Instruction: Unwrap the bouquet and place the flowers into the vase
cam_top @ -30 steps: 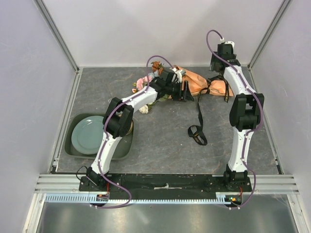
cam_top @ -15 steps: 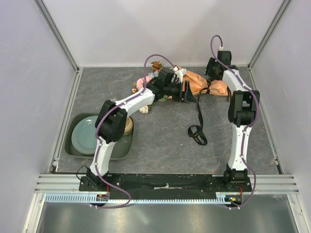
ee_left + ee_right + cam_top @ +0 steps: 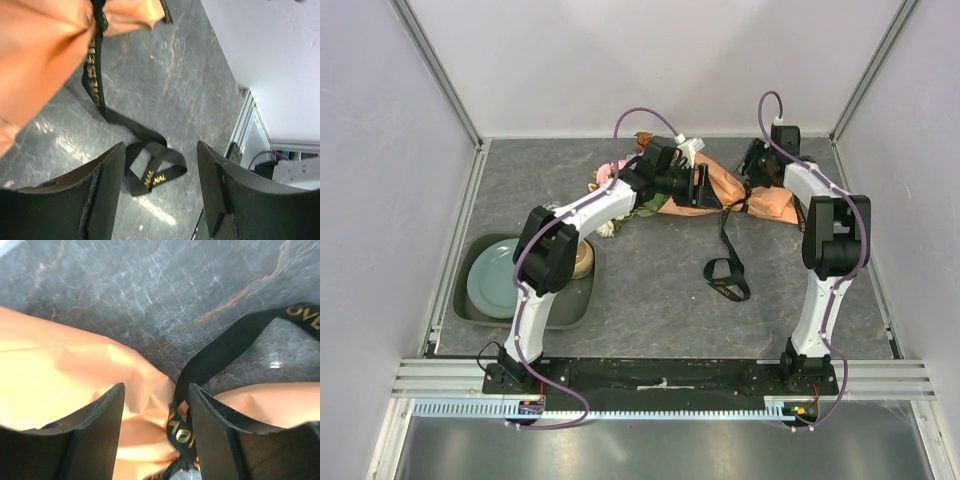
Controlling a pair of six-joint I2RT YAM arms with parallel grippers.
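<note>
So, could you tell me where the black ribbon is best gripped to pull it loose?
Grip the ribbon on its loose tail, which lies flat on the table clear of the bouquet; come straight down from above, jaws across the strip. The knot hugs the paper, so a pinch there may catch both.

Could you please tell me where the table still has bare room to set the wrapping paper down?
The widest bare patch lies between the tray and the ribbon loop, toward the near edge. A smaller one sits beyond the tray, left of the flowers. The far middle is crowded: bouquet, left hand and right hand.
</note>
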